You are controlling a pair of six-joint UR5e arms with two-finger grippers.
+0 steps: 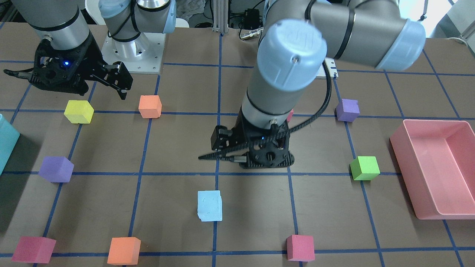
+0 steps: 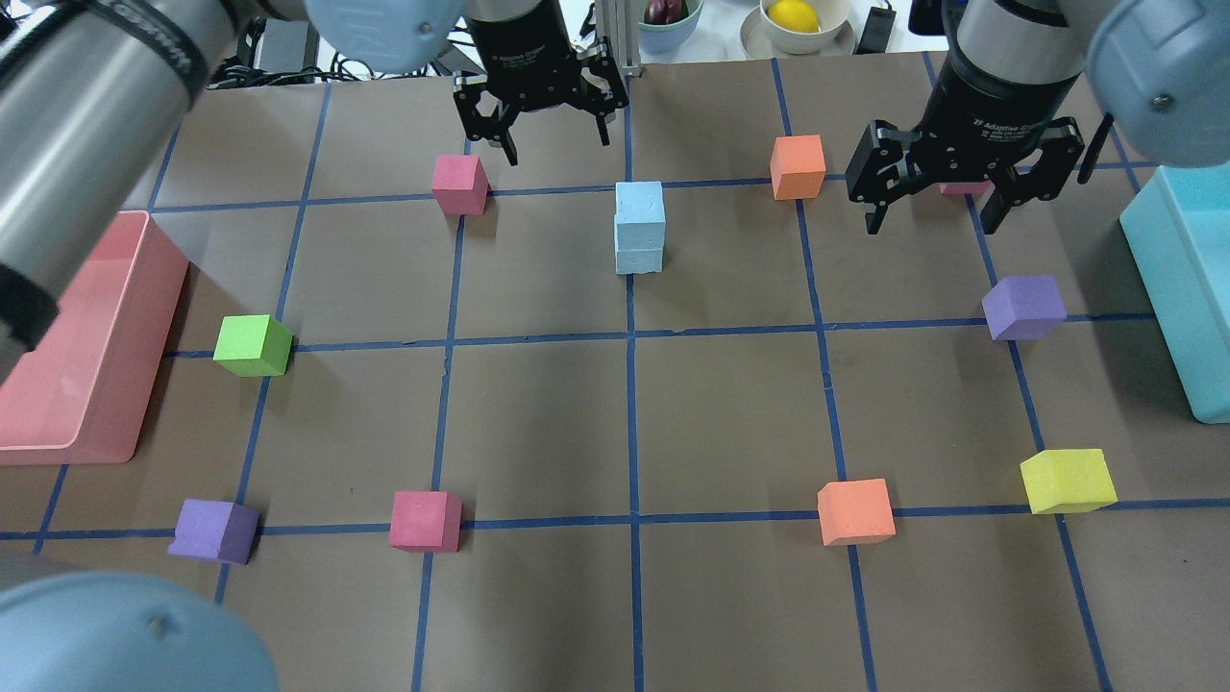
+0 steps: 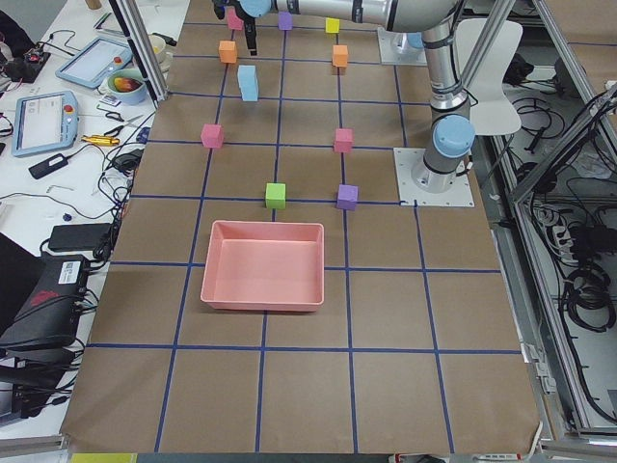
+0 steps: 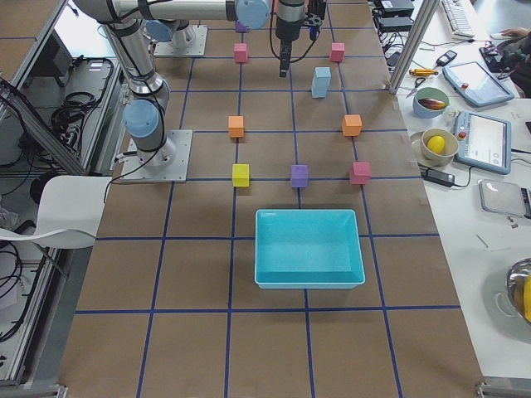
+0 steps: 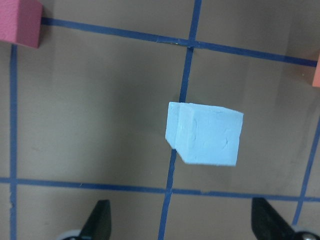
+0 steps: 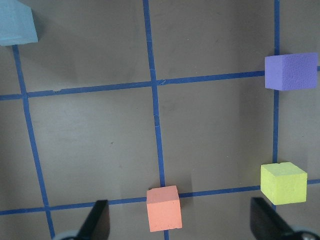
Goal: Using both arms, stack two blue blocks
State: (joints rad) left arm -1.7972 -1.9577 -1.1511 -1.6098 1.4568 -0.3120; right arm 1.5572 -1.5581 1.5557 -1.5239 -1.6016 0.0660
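Overhead exterior shows you the two pale sky-blue foam cubes set one on top of the other, so the pair forms a short column with its long axis straight up from the brown papered table. The column stands on the centre blue tape line, just on the robot's side of the farthest cross line, with its side faces roughly square to the grid. In the left wrist-mounted view you look down on the top face and one side face, and the upper cube sits flush on the lower one as far as you can see. The black two-finger left gripper hangs above the table near the column without touching it; its fingers are spread wide with nothing between them. The black two-finger right gripper hangs well off to the robot's right of the column, jaws also spread wide and empty. It is just beside an orange foam cube and partly covers a pink foam cube behind it. Another pink foam cube lies to the column's left in the same row. A purple foam cube sits near the large teal plastic bin, and a green foam cube sits near the pink plastic tray.
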